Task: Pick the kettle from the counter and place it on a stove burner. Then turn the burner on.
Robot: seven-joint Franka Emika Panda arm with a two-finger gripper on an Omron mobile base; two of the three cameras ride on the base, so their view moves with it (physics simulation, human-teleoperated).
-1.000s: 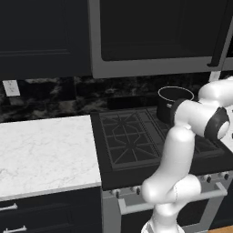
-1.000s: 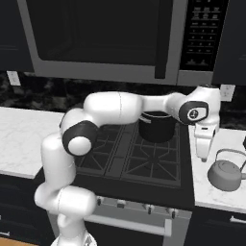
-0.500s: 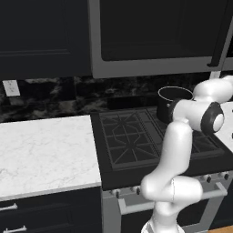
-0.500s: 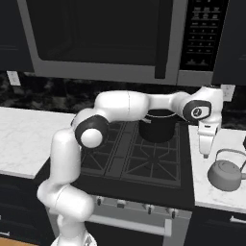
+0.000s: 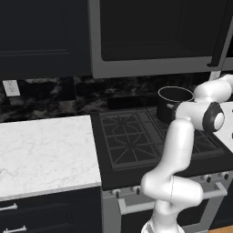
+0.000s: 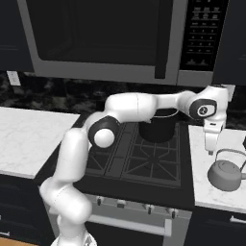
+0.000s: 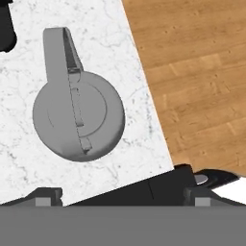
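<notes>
Two counter [image 6: 214,190] sections are seen flanking the black cooktop [image 6: 144,161] at frame centre. Black pot [image 6: 157,129] is seated on a rear burner. Kettle [image 6: 227,174] is seen upright on the counter, lower right. Gripper [image 6: 210,150] is held above-left of it, fingers apart, nothing held.
</notes>
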